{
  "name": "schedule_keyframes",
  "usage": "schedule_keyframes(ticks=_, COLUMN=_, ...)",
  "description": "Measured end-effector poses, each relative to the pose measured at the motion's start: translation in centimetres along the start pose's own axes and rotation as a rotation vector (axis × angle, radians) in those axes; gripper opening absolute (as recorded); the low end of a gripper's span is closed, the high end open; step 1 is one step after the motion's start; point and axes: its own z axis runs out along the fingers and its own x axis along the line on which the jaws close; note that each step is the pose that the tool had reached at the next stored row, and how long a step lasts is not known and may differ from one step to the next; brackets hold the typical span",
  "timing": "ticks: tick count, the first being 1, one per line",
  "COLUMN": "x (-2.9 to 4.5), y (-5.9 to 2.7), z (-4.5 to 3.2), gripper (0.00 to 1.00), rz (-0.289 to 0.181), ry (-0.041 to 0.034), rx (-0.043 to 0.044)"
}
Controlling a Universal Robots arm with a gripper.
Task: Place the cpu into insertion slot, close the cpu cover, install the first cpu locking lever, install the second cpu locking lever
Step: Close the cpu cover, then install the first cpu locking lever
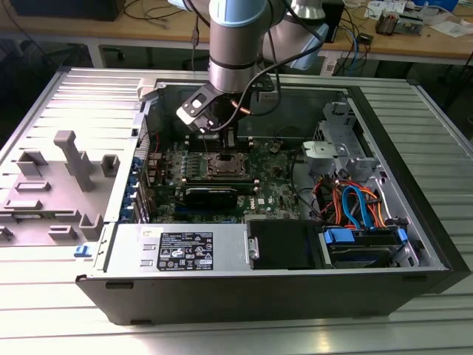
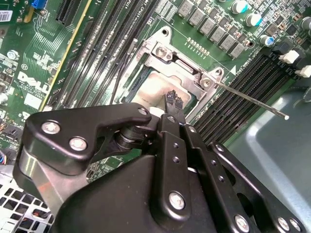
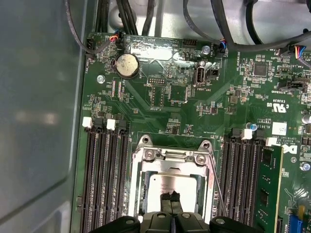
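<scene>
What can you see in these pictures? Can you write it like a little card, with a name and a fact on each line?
place: open black computer case with a green motherboard inside
chip: small flat square silvery-grey cpu, lying flat in the cover's window
cover: thin silver-grey metal frame plate, down around the chip
lever: thin metal rod, angling out over the long black memory slots
gripper: black gripper, shut, right over the chip; touching or not is unclear

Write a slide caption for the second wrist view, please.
Shut gripper over the cpu; one thin locking lever sticks out across the memory slots.
</scene>
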Motion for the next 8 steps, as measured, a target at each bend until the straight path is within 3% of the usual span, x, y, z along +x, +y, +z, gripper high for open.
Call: schedule_keyframes(ticks=8, x=-0.01, y=0.16, z=0.00, gripper=0.11, rz=0.000, ry=0.0000, rx=0.0000)
